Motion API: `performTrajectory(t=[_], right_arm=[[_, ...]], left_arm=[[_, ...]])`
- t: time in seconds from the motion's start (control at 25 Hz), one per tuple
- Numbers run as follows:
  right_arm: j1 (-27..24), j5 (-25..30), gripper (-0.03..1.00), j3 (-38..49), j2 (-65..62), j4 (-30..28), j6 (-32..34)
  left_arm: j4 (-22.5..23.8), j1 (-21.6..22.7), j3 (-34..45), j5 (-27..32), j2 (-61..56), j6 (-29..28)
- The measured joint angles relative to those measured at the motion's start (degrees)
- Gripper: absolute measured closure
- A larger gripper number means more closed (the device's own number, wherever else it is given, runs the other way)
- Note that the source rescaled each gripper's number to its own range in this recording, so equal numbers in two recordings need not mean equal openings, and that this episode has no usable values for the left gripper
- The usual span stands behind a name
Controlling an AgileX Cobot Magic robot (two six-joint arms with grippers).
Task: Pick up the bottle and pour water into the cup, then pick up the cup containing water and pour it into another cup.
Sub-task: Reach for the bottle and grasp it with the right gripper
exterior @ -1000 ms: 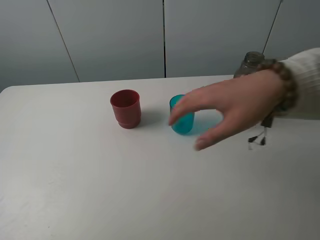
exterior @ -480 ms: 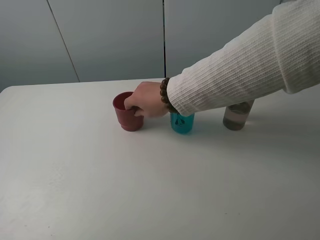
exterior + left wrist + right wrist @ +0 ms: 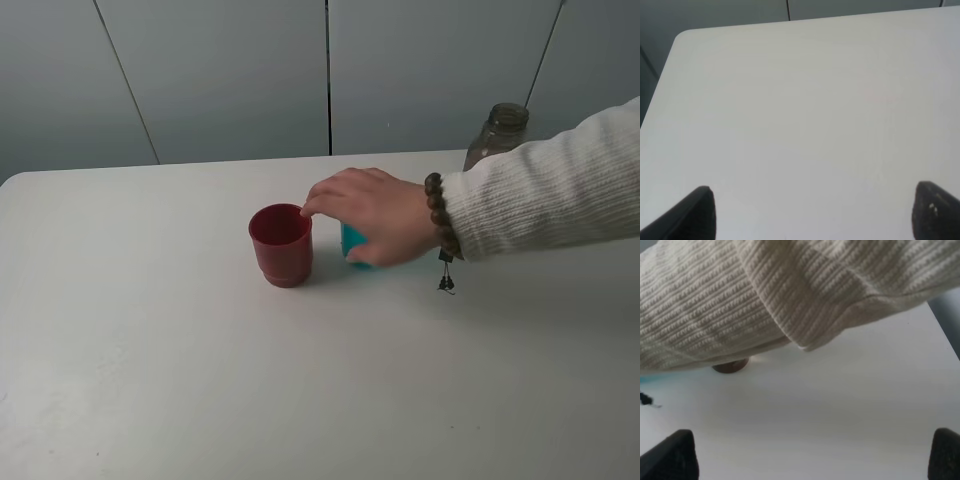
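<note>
On white table (image 3: 150,380), near centre: red cup (image 3: 281,245) upright, mouth up. Teal cup (image 3: 352,243) just beside it at 3 o'clock, mostly hidden under person's hand (image 3: 375,215); probably upright, contents not visible. Bottle (image 3: 497,135) at 2 o'clock from cups, near far edge, standing, long axis vertical, neck up. Left gripper (image 3: 820,212) and right gripper (image 3: 810,454): jaws spread wide, empty, above bare tabletop, apart from all three items. Task not begun: bottle ungrasped, both pours left to do.

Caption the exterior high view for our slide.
A person's hand covers the teal cup beside the red cup, bottle behind.
</note>
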Motion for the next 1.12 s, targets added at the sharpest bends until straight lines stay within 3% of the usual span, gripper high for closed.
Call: performTrajectory(t=[1.12], right_arm=[[0.00, -0.10, -0.03, 0.00, 0.00, 0.00, 0.10]], left_arm=[[0.00, 0.00, 0.00, 0.00, 0.00, -0.11]])
